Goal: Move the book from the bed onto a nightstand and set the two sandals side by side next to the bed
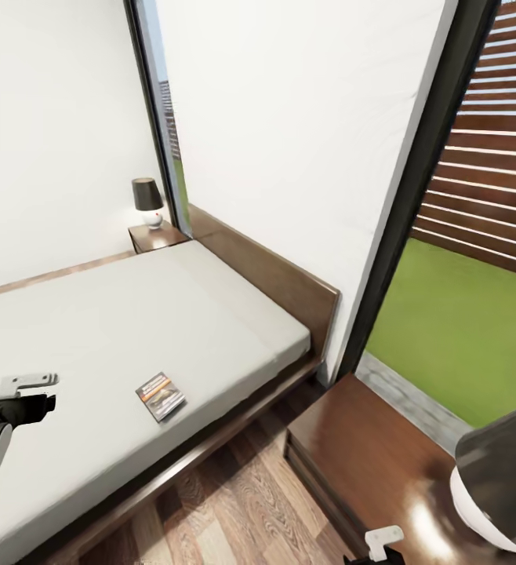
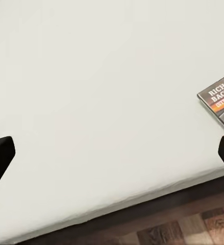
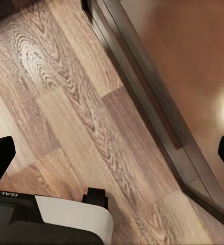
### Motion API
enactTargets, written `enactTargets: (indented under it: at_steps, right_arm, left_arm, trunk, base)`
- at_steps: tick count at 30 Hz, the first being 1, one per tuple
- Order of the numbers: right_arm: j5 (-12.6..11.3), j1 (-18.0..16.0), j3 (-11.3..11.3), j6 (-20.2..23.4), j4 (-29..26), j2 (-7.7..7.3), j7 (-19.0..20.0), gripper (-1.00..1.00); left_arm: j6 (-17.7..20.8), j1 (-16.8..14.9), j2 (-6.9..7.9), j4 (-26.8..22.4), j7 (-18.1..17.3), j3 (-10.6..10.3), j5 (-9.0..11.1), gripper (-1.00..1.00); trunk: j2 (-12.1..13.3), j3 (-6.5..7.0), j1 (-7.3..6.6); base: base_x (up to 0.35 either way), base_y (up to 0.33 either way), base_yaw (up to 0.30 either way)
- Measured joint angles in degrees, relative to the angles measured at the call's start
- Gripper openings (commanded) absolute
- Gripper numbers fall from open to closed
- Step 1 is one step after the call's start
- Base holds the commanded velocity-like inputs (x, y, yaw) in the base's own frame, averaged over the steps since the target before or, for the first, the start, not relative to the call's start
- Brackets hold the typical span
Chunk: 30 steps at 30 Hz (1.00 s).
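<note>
Book: small dark orange-banded paperback book is seen flat on the grey mattress bed.
Left gripper: jaws apart, held above the mattress.
Right gripper: jaws apart, held over the wood-plank floor.

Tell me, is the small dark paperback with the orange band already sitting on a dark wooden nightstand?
No, the small dark paperback lies flat on the light grey mattress, near its front edge.

book cut off by the left wrist frame edge, near lamp cropped at the corner, title lettering partly legible
</note>
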Motion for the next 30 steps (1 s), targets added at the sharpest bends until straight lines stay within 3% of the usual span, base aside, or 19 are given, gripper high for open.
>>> enactTargets:
  at_steps: [30]
  right_arm:
    - [0.52, 0.00, 0.12, -0.01, 0.92, 1.24, -0.01, 1.00]
  left_arm:
    - [0.00, 0.07, -0.05, 0.02, 0.14, -0.07, 0.01, 1.00]
  trunk:
    - [0.00, -0.79, 0.00]
  base:
    - [0.000, -0.024, 0.277]
